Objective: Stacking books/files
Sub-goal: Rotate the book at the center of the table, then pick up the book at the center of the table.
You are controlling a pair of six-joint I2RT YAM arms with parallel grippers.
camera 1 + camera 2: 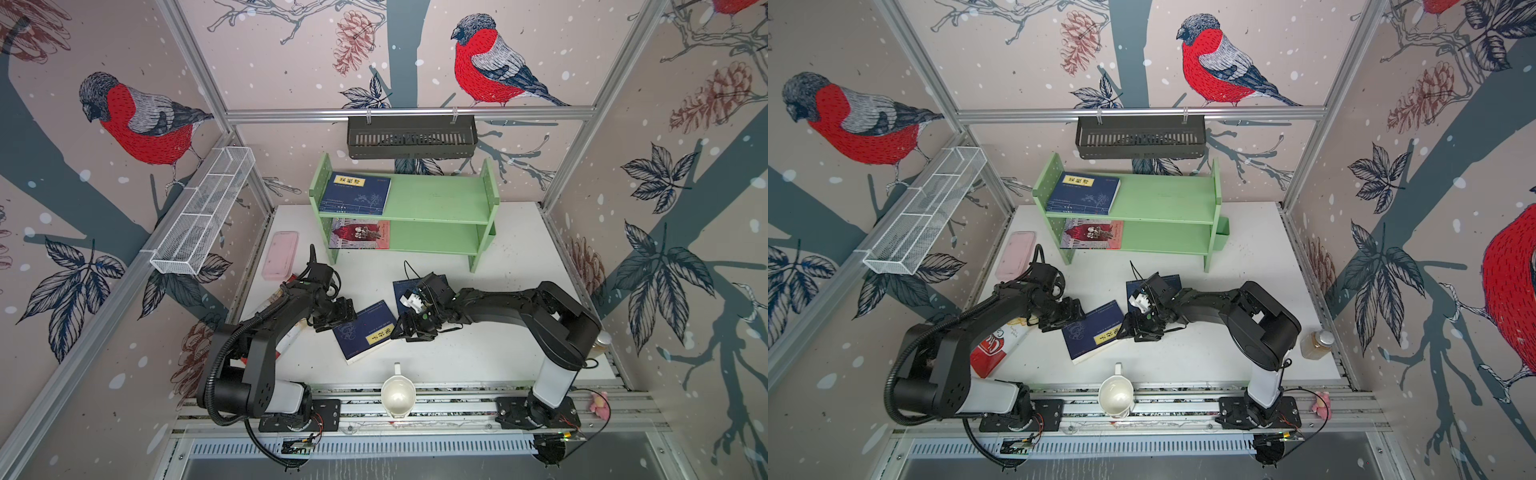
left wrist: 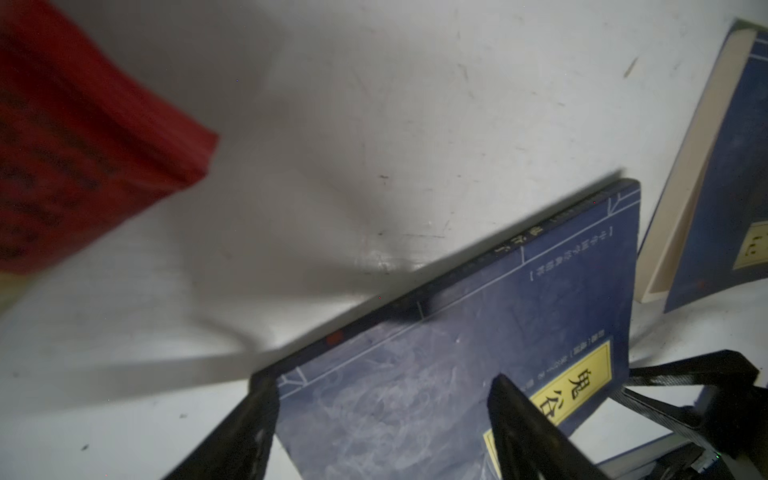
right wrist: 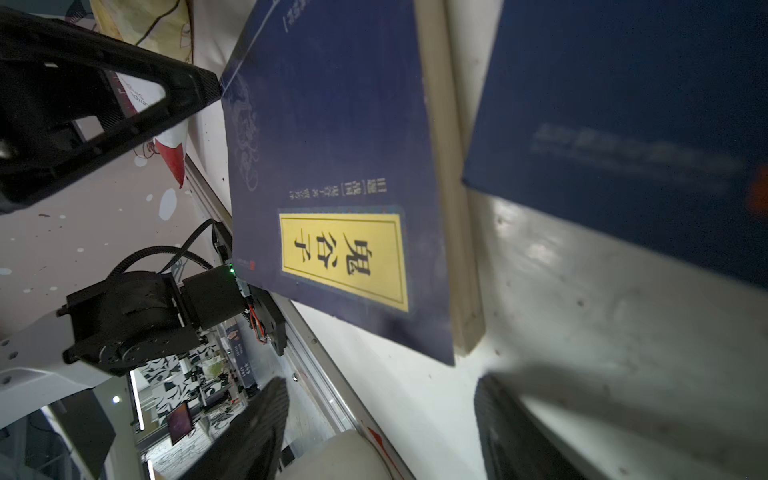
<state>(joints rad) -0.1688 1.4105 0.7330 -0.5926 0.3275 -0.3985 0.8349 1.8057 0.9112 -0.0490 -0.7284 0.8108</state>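
Top views, middle paperback: navy book with a yellow label (image 1: 365, 330), flat and askew on the counter (image 1: 478, 361); between the two arms, label end toward the right arm.
Top views, other books: second paperback (image 1: 399, 297) on the counter, half hidden under the right wrist; shelf paperback (image 1: 357, 193) on the top board of the green shelf (image 1: 440, 199); pink-and-red book (image 1: 360, 234) on the lower board; no fourth navy one found.
Top views, bystanders: crisp bag (image 1: 994, 349) under the left arm; pink case (image 1: 280, 254) beside the shelf; neither for stacking.
Left wrist, left jaws: spread wide and released; straddling the spine-end corner of the middle paperback; nothing clamped.
Left wrist, books: middle paperback thin, with a square bound spine; second paperback beyond it, apart, page block showing.
Right wrist, right jaws: spread and released; bare counter between them; label end of the middle paperback just ahead.
Handling: probably light and bendy; likely to sag or fan open if lifted by the cover alone; likely to slide on the smooth counter.
Hold: best across the full thickness at the spine edge or a corner, once an edge is tipped clear of the counter; other arm useful as a stop.
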